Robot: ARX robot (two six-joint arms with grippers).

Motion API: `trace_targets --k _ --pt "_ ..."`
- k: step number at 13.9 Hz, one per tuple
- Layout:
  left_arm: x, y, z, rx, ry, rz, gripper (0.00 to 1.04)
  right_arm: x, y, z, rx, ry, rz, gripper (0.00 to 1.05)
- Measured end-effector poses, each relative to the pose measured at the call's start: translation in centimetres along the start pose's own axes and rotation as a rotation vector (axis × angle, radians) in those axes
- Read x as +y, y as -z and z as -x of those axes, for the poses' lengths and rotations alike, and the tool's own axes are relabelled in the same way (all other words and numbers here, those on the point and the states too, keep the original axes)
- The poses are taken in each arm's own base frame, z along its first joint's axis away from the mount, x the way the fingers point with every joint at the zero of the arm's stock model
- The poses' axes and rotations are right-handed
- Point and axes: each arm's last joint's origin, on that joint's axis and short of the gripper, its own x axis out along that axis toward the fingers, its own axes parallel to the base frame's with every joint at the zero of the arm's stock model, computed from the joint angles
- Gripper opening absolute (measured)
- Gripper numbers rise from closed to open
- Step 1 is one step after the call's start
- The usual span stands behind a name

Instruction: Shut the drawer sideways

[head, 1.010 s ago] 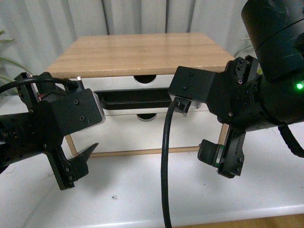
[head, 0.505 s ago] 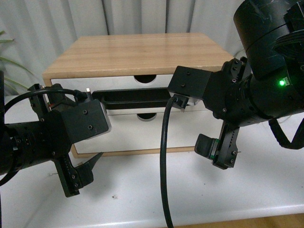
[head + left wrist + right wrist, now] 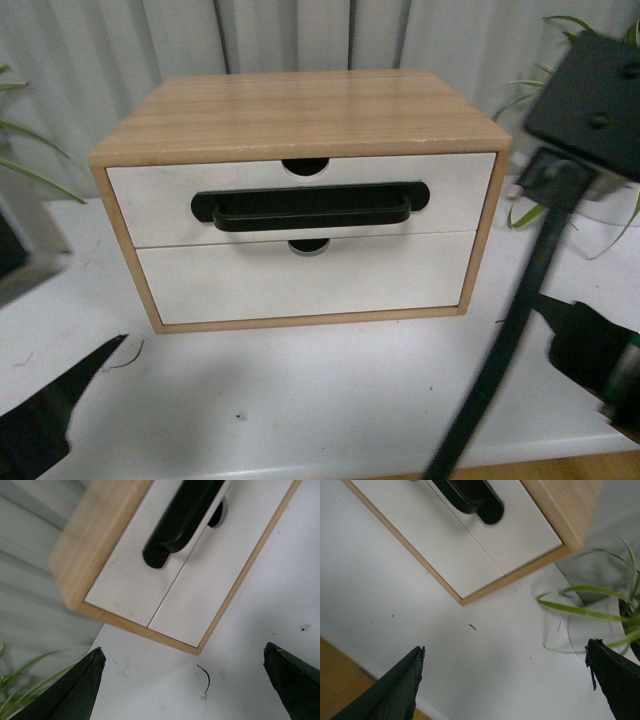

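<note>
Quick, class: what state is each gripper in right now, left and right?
Left gripper: open, holding nothing.
Right gripper: open, holding nothing.

Drawer point(image 3: 160, 205) sat flush in the wooden cabinet point(image 3: 300, 110), with the black bar handle point(image 3: 310, 207) across its white face and a semicircular notch in its top edge. Plain lower drawer front point(image 3: 300, 280) sat directly beneath, also flush. Cabinet stood on the white table point(image 3: 300, 400). Left end effector point(image 3: 60, 400) showed one dark finger at lower left. Right end effector point(image 3: 585, 350) was blurred at lower right. Both were well apart from the cabinet. Black cable point(image 3: 520, 300) ran slanted at right.
</note>
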Motion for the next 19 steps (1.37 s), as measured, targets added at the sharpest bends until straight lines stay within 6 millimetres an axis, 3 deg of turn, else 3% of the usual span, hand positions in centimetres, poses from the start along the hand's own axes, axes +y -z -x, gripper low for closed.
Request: trace_targets --k 3,6,9,12,14,19 --pt "0.9 -1.5 5.3 -0.052 -0.108 0.157 0.98 1.0 2.1 5.7 0.005 0.120 -0.125 0.98" --pt "1.1 -0.3 10.0 -0.057 -0.243 0.376 0.98 2.6 4.3 10.3 -0.012 0.208 -0.285 0.98" --pt "0.2 1.9 12.0 -0.019 -0.309 0.669 0.98 3.3 5.7 12.2 -0.068 0.334 -0.521 0.98" --pt "0.2 1.9 12.1 -0.039 -0.321 0.765 0.98 3.2 5.7 12.2 -0.099 0.347 -0.598 0.97" --pt "-1.1 2.0 12.1 -0.141 -0.441 0.805 0.75 3.4 7.1 12.3 -0.341 0.463 -0.784 0.73" --pt "-1.4 1.5 11.9 -0.156 -0.430 0.844 0.05 3.3 9.0 12.7 -0.369 0.457 -0.840 0.03"
